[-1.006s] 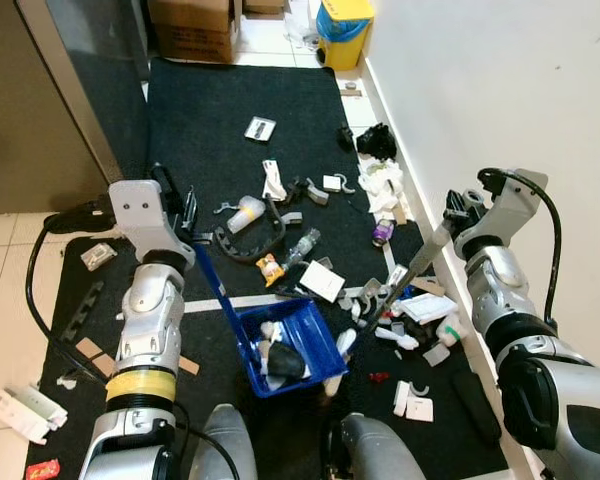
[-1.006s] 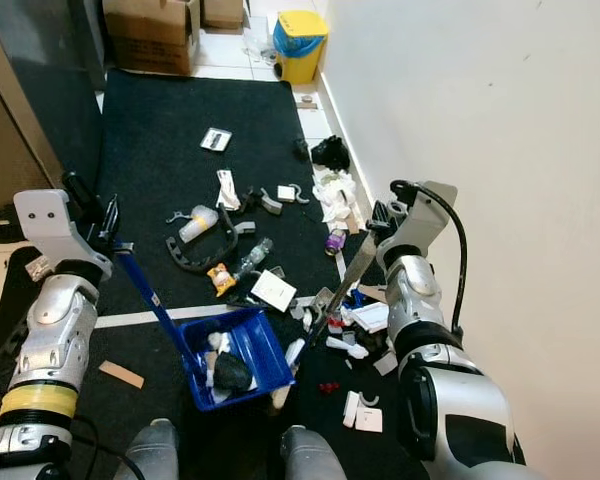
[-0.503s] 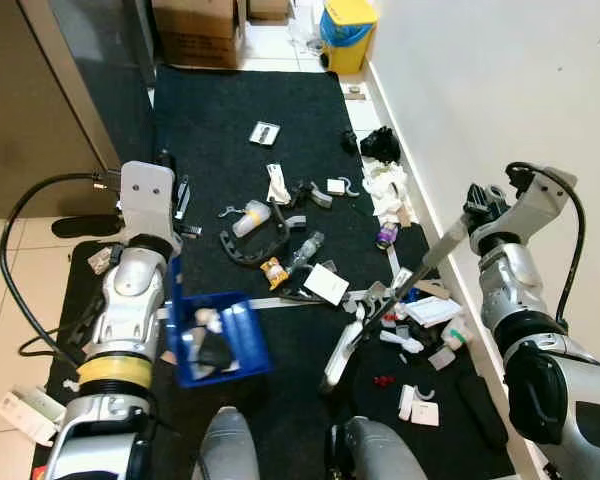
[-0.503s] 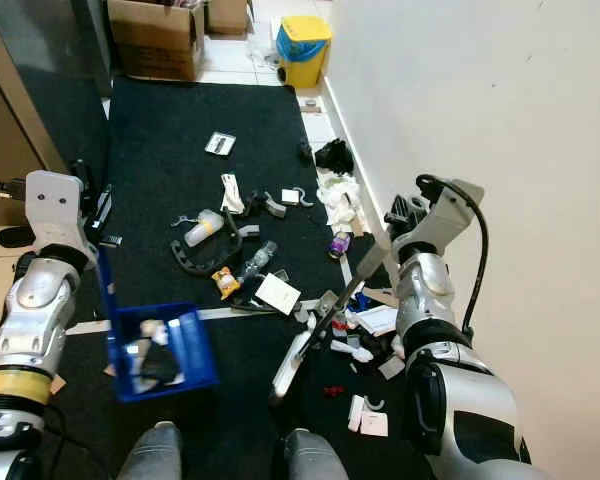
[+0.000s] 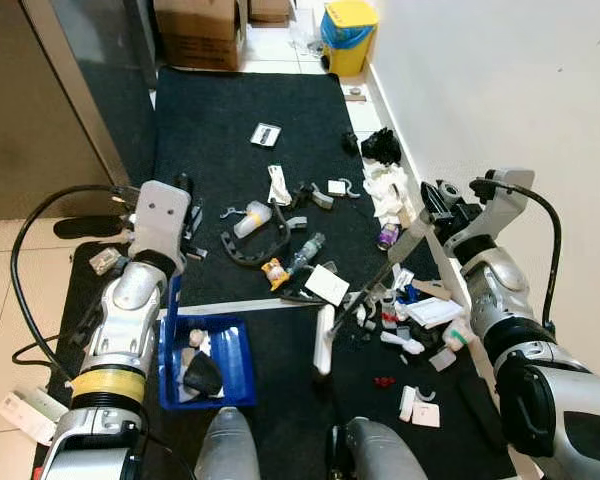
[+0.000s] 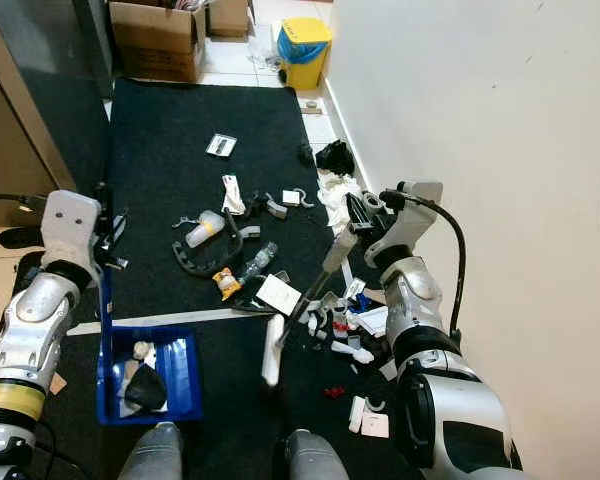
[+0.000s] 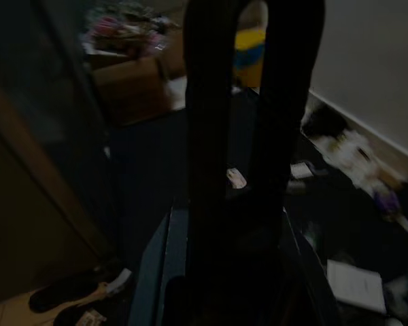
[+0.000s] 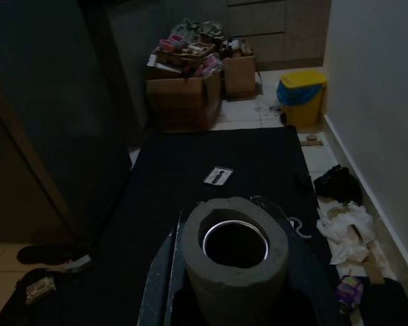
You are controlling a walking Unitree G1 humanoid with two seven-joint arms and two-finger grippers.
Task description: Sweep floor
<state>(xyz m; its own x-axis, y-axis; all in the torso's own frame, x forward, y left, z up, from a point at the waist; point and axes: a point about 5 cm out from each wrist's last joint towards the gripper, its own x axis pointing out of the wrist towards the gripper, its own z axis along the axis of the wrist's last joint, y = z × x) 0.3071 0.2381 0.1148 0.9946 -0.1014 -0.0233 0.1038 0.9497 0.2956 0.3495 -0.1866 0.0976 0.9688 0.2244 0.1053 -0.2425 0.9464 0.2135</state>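
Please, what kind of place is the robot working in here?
Probably a hallway or entrance area of a home: a long dark floor mat runs beside a plain white wall, with brown cardboard boxes and a small yellow-lidded bin at its far end.

Black mat (image 5: 230,110) covers the floor beside the white wall. Litter strewn over its middle: card (image 5: 264,133) farthest up the mat, white bottle (image 5: 246,215) and black curved band (image 5: 255,245) below it, white paper (image 5: 323,282) near the tape line (image 5: 250,302). Blue dustpan (image 5: 206,362) sits below that line. Black cloth (image 5: 381,145) and crumpled tissue (image 5: 383,185) lie against the wall.
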